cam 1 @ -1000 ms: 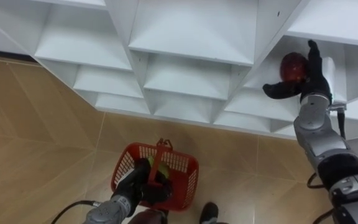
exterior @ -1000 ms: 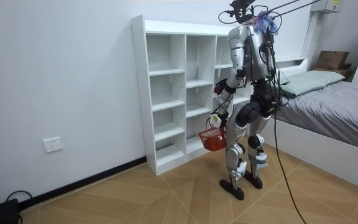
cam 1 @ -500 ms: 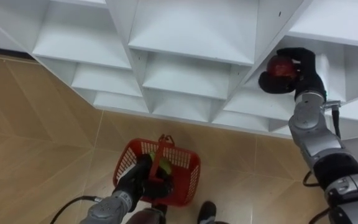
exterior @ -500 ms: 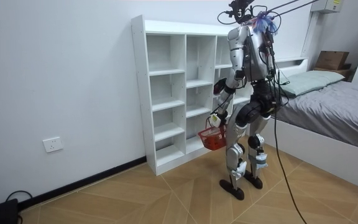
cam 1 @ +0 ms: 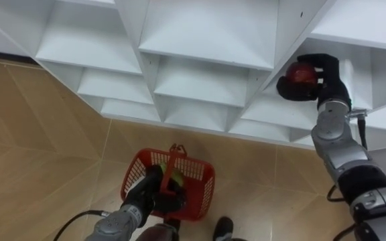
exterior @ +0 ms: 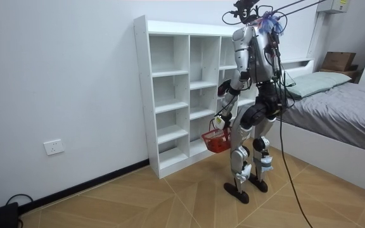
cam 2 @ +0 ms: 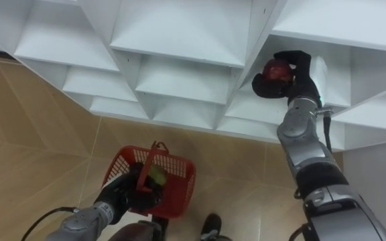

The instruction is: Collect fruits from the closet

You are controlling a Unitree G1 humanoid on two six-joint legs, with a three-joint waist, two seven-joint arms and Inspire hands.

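Right hand (cam 1: 327, 75) raised with fingers curled; left hand (cam 1: 153, 192) low, fingers clenched.

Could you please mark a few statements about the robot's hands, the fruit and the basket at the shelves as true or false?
1. The right hand is curled round a red fruit at a compartment of the white shelf unit. True.
2. The red basket stands on the floor. False: the left hand holds it by its handle, clear of the floor.
3. The basket holds nothing. False: a green fruit lies in it.
4. The robot stands facing the shelf unit, with a bed at the room view's right. True.
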